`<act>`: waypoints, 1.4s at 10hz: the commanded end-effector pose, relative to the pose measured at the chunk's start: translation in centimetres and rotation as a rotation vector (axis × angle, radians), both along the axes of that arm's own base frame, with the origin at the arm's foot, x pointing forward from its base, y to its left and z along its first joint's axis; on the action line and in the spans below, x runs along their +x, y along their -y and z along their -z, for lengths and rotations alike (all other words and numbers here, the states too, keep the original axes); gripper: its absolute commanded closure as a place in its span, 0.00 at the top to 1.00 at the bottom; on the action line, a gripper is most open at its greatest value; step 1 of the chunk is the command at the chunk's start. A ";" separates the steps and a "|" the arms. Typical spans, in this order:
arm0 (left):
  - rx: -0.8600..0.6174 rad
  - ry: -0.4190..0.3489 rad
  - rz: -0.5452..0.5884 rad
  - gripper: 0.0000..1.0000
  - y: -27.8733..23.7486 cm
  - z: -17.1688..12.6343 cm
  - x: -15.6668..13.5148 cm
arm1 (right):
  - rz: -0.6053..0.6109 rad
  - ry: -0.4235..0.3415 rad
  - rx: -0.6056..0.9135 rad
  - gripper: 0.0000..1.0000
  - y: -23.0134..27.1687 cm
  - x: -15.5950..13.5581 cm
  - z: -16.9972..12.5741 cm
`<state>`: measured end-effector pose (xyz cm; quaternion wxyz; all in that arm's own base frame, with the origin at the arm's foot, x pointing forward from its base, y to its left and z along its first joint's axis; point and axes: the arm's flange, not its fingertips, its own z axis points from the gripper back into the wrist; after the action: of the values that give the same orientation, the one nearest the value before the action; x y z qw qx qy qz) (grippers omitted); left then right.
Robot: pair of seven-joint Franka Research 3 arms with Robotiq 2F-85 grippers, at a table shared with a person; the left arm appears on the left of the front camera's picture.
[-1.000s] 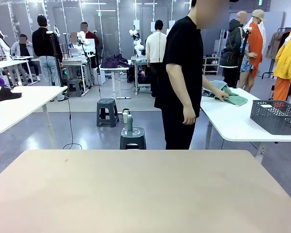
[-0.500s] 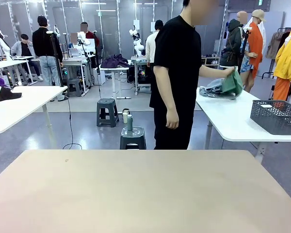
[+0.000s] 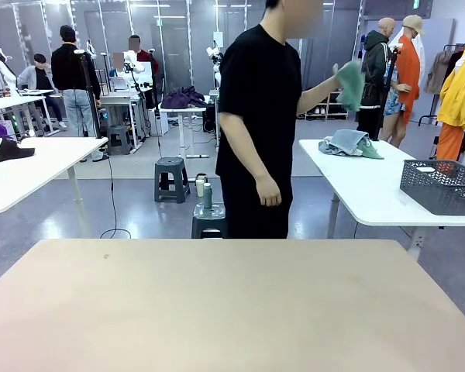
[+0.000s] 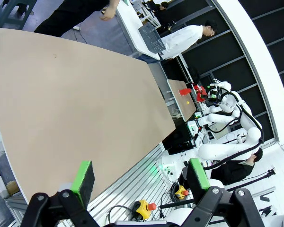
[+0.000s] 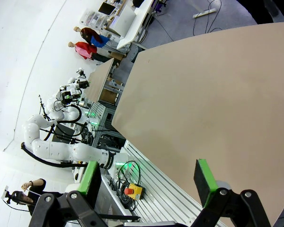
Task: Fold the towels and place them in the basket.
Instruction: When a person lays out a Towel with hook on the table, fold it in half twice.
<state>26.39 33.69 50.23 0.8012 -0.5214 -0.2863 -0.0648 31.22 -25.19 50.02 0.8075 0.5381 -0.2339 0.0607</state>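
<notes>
In the front view you see a person [image 3: 260,116] in black standing past the far edge of the beige table [image 3: 232,310]. The person's hand [image 3: 335,79] holds one mint-green towel [image 3: 350,85] raised in the air. A heap of towels [image 3: 349,143] lies on the white side table [image 3: 372,198] to the right. The basket [image 3: 440,186] sits on that same table, apart from the heap, nearer you.

In the left wrist view your left gripper [image 4: 141,175] hangs over the beige table's near edge, jaws spread wide with nothing between them. The basket [image 4: 151,39] shows far off on the white table.

In the right wrist view your right gripper [image 5: 147,178] is likewise wide open and empty above the bare tabletop.
</notes>
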 end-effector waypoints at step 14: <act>-0.015 0.016 0.006 1.00 0.1 -0.1 -0.2 | -0.003 0.019 0.013 1.00 0.1 0.1 -0.1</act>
<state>26.38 33.69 50.23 0.8012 -0.5214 -0.2863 -0.0647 31.23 -25.18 50.02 0.8075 0.5381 -0.2340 0.0607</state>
